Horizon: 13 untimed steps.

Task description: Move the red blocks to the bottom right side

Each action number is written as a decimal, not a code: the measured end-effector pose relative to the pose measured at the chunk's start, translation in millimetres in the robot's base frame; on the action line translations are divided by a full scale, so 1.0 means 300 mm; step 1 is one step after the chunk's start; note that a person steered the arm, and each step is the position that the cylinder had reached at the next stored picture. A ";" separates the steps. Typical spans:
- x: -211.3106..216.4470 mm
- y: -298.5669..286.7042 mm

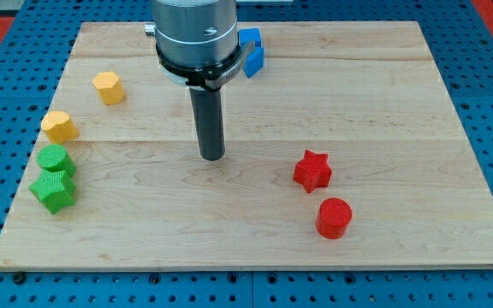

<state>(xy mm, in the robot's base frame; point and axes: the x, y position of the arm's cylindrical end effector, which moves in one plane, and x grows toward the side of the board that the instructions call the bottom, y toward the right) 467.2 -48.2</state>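
Sitting to the view's right of my tip (pixel 212 157), well apart from it, are the red plastic star block (pixel 312 170) and, just below it, the red plastic cylinder block (pixel 334 216), standing upright on its flat end. Neither touches the other. They rest on the pale wooden board (pixel 383 94), ringed by blue pegboard (pixel 486 103). I carry no jaws, only a dark rod.

Single camera view only, so nothing shared with another. Looked down steeply from above the 6 o'clock edge of the desk (pixel 255 248), facing toward 12 o'clock. Stood near enough to fit the whole wooden board, with blue pegboard (pixel 486 85) at the margins. Arm housing (pixel 195 34) cropped at 12 o'clock.
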 end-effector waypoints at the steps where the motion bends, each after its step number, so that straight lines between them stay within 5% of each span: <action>1: 0.066 0.031; 4: 0.403 0.246; 9: 0.371 0.664; 11: 0.246 0.185; 13: 0.114 0.443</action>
<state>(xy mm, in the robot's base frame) 501.4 84.6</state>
